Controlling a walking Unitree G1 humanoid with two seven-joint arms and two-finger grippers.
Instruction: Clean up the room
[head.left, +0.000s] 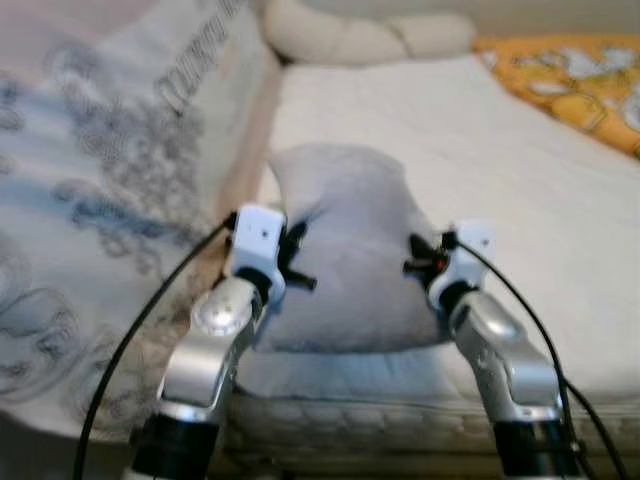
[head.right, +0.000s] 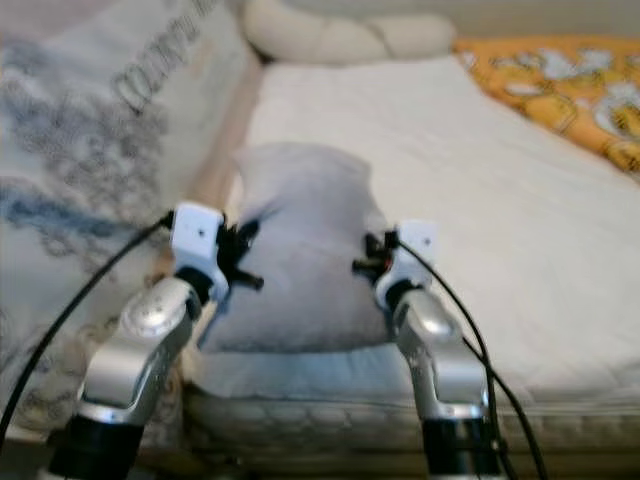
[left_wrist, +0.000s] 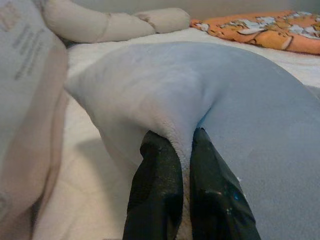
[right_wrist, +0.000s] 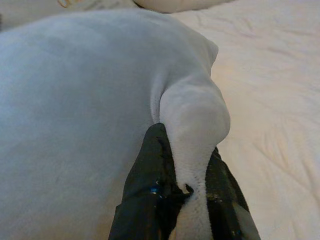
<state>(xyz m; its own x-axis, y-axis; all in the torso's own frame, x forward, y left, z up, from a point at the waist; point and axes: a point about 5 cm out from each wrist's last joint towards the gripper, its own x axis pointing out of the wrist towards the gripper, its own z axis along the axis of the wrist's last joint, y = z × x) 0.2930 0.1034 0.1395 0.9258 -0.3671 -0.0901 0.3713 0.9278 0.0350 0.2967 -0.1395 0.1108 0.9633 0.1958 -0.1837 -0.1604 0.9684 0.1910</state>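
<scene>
Grey pillow (head.left: 350, 250) on white mattress (head.left: 500, 180), left gripper (head.left: 296, 262) and right gripper (head.left: 420, 260) at its sides; orange blanket (head.left: 570, 80) far right.

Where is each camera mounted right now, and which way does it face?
Left eye, on the head: looks down at the bed; both silver arms show, gripping the grey pillow.
Right eye: same scene, shifted slightly sideways.
Left wrist: looks along the left gripper, pinching the pillow's side.
Right wrist: looks along the right gripper, clamped on a pillow fold.
All four share the pillow.
</scene>
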